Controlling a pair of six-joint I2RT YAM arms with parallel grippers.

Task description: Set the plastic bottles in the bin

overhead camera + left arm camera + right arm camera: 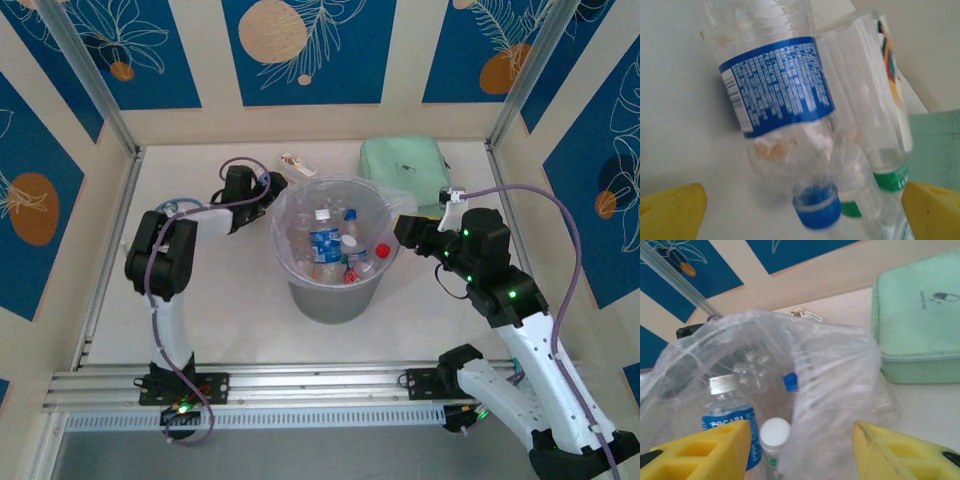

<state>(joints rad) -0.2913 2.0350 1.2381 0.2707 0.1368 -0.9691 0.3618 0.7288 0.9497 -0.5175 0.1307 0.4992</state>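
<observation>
1. Left wrist view: the left gripper [801,210] has its yellow fingers [670,210] spread very wide. They hold nothing.
2. Two plastic bottles lie on the white table [675,125] just in front of those fingers. I think the fingers are this wide so they can fit around one fat bottle.
3. The blue-label bottle [775,85] is clear and a bit dented, with a blue cap pointing at the camera. The green-cap bottle [875,100] lies touching it, on the side near the mint-green pouch [405,165].
4. These two are not in the bin [335,300] yet. From above, they sit just beside its far left side.
5. The right gripper [802,450] hangs at the bin's right rim. Its fingers are partly open, with only the crinkly clear bag [835,390] between them and no bottle. It looks as if it is there for dropping things in.
6. Inside the bin are more bottles: a Pocari bottle [735,427] with a blue label, a white-cap bottle [775,432] and a red-cap bottle [382,250].
7. So I think most of the job is done.
</observation>
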